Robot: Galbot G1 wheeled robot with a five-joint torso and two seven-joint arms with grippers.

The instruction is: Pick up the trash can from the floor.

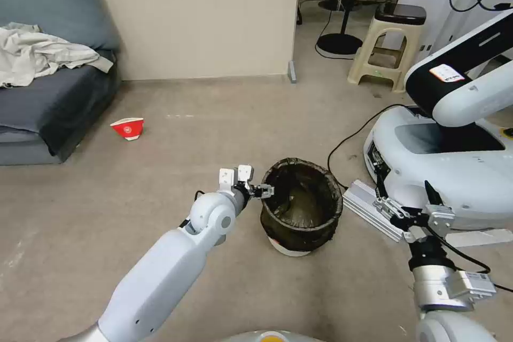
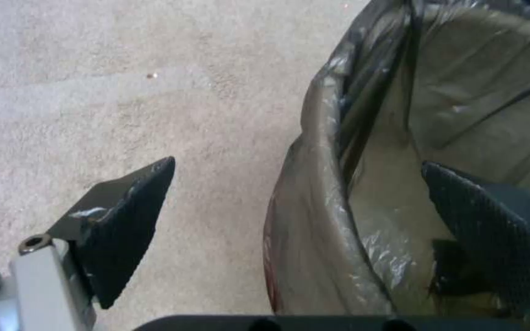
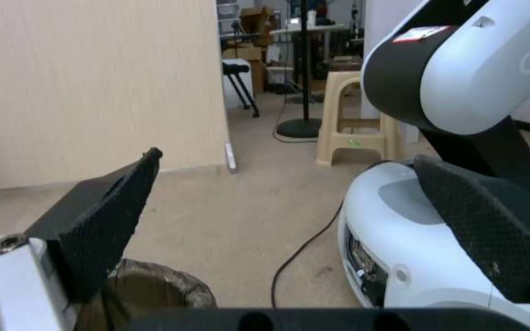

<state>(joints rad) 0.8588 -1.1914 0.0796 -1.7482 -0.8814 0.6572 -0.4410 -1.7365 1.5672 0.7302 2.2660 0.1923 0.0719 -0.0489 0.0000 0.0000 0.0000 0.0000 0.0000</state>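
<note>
The floor point(image 1: 133, 197) fills most of the head view, and the trash can point(image 1: 302, 206) stands on it just below the centre of the frame, its dark bag folded over the rim and a strip of white base showing at the bottom. The left hand point(image 1: 263, 191) is at the can's left rim, wide open and holding nothing. In the left wrist view one finger point(image 2: 127, 220) sits outside the wall over bare floor and the other point(image 2: 492, 230) inside the can, so the rim lies between them.

To do this well, I judge the hand should sink a little further over the rim before closing, so the pads pinch the wall and not just loose bag, then lift straight up.

The right hand point(image 1: 409, 212), lower right, hangs open and idle.

The can's bottom is too dark to make out, and its far base is hidden.
</note>
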